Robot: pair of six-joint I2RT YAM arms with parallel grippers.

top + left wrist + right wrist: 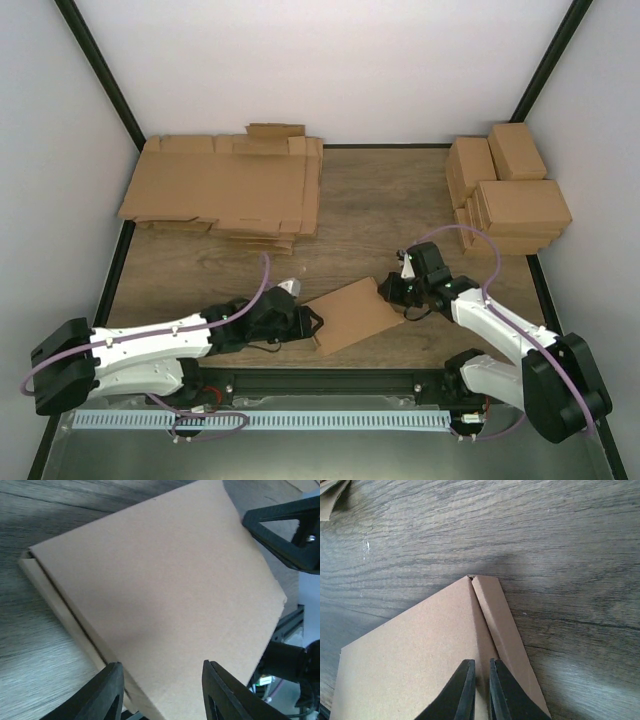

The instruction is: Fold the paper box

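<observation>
The paper box (350, 315) is a flat brown cardboard piece, folded shut, lying askew on the wooden table near the front edge. My left gripper (315, 325) is at its left end. In the left wrist view its jaws (162, 690) stand apart with the near corner of the box (165, 590) between them. My right gripper (395, 295) is at the box's right end. In the right wrist view its fingers (482, 680) are almost together, pinching the seam where the lid of the box (410, 670) meets a narrow side flap (505, 630).
A pile of flat brown cardboard sheets (225, 190) lies at the back left. Finished closed boxes (510, 195) are stacked at the back right. A black rail (330, 385) runs along the table's near edge between the arm bases.
</observation>
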